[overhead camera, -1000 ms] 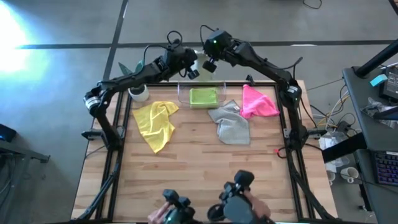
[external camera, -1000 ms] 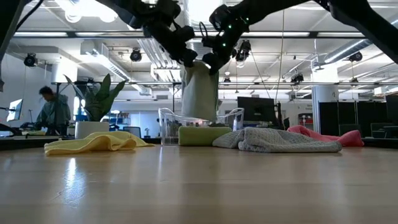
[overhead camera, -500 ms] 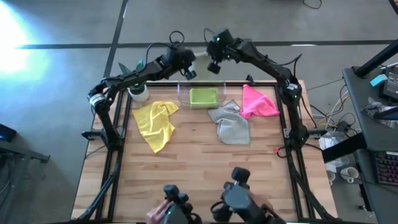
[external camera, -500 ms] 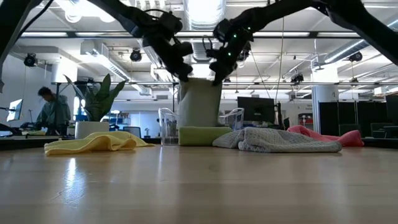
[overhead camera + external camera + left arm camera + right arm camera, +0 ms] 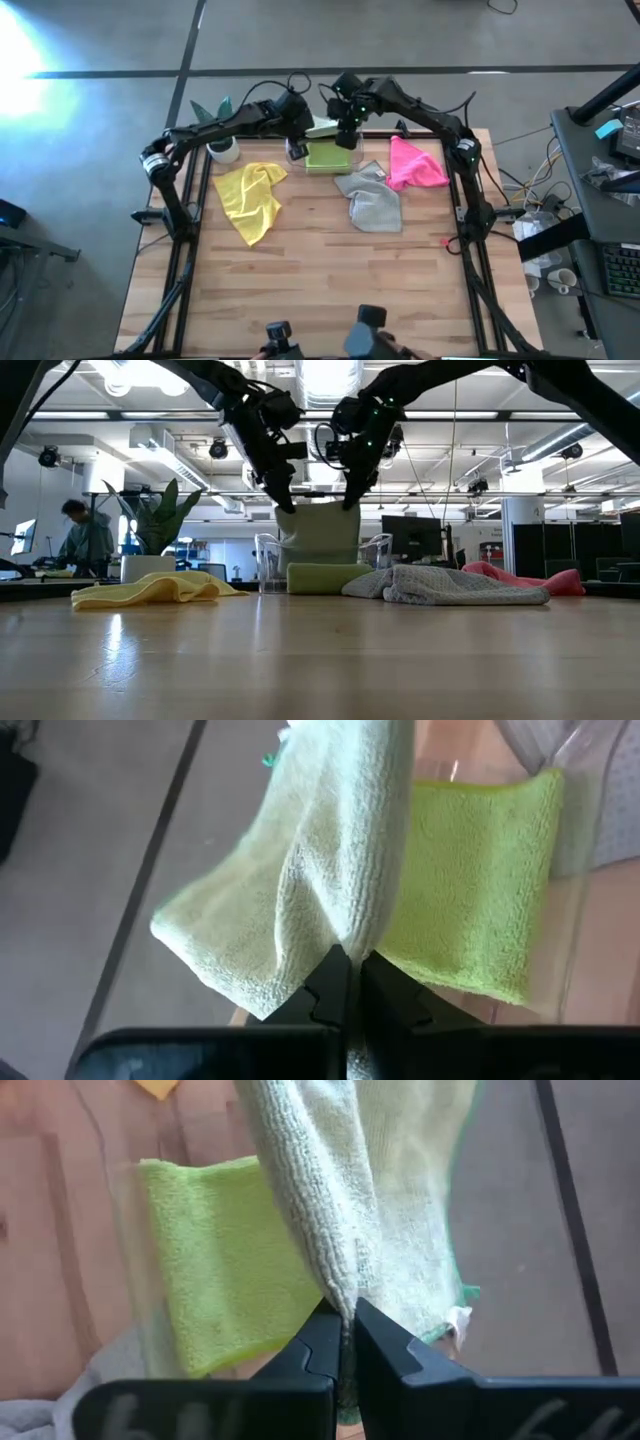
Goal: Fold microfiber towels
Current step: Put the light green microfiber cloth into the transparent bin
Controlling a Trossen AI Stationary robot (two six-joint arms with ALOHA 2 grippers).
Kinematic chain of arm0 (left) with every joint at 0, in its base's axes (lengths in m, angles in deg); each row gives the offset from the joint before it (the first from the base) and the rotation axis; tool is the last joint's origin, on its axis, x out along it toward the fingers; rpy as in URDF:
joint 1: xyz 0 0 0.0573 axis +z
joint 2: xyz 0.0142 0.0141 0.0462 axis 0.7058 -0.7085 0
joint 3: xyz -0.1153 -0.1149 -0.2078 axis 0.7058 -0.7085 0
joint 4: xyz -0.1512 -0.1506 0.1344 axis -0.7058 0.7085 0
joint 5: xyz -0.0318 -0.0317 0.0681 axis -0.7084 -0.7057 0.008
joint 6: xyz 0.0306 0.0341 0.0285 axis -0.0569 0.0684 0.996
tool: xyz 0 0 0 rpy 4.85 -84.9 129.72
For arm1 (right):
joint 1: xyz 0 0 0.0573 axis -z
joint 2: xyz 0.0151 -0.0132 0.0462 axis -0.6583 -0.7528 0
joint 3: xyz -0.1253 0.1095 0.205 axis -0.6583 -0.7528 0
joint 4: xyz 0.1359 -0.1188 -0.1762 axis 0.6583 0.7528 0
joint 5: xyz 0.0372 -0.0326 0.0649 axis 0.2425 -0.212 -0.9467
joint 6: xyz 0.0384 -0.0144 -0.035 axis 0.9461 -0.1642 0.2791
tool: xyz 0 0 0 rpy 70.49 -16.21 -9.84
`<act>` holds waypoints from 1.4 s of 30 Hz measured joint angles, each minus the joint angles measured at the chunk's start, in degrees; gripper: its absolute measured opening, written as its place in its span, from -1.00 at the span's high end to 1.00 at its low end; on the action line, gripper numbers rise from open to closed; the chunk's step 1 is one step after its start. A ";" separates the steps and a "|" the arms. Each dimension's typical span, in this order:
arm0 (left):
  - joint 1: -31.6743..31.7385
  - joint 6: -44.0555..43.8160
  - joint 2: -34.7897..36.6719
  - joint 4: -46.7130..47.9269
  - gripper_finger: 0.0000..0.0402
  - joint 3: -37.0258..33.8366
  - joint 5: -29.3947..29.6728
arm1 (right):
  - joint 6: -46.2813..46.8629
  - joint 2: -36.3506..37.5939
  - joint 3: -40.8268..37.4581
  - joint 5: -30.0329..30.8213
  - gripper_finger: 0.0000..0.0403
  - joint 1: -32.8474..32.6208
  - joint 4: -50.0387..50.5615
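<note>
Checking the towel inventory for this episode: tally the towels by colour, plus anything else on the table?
Yellow towel: 1
Grey towel: 1
Pink towel: 1
Lime green towel: 1, in the tray
Pale sage green towel: 1, hanging from both grippers
Clear plastic tray: 1
Potted plant: 1
Total: 7

At the table point(image 5: 320, 280) top centre, one towel point(image 5: 326, 155) lay in the tray point(image 5: 292, 152); three towels point(image 5: 252, 195) lay across the upper half.

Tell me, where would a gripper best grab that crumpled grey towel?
Probably by a loose corner of the grey towel, coming straight down from above. It lies bunched on the table, and the raised fold toward the pink towel looks like an edge to pinch.
</note>
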 joint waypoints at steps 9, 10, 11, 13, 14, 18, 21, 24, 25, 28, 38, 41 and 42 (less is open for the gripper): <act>-3.08 -0.03 3.83 1.90 1.00 0.00 -1.78 | 0.09 0.02 -1.61 -0.69 0.96 -1.11 5.55; -3.38 -0.02 3.79 2.80 1.00 0.00 -2.31 | 0.09 0.02 -2.15 -0.85 0.96 -1.09 5.49; -3.67 -0.07 3.48 3.57 1.00 -0.09 -2.43 | 0.09 0.02 -2.65 -1.08 0.96 -1.13 5.26; -4.16 -0.22 2.84 3.62 1.00 -0.72 -2.37 | 0.09 0.02 -3.81 -1.01 0.96 -1.53 5.40; -4.26 -0.54 2.56 3.77 1.00 -1.11 -2.38 | 0.07 0.02 -4.28 -1.00 0.96 -1.72 5.36; -4.38 -2.05 1.19 3.31 1.00 -2.30 -2.34 | 0.02 0.02 -5.60 -0.43 0.96 -2.40 4.88; -4.37 -2.93 0.38 3.39 1.00 -2.60 -2.28 | 0.00 0.02 -6.65 -0.30 0.96 -2.81 4.69; -4.39 -2.97 -0.19 3.33 1.00 -2.67 -2.28 | 0.47 0.02 -8.18 -0.19 0.96 -3.03 3.74; -4.39 -2.97 -0.32 3.27 1.00 -2.67 -2.28 | 0.55 0.02 -8.68 -0.21 0.96 -3.06 3.36; -4.39 -2.97 -0.84 3.18 1.00 -2.67 -2.28 | 0.55 0.02 -10.28 -0.21 0.96 -3.07 1.98; -4.22 -3.02 -0.98 5.29 0.81 -2.67 -3.12 | 1.97 0.11 -13.54 0.26 0.96 -3.14 4.08; -4.27 -3.06 -0.97 7.50 0.70 -2.67 -4.59 | 2.01 0.11 -14.67 0.40 0.96 -3.09 3.32; -4.34 -3.07 -0.94 8.73 0.67 -2.67 -4.99 | 1.90 0.11 -15.31 0.13 0.96 -3.14 3.12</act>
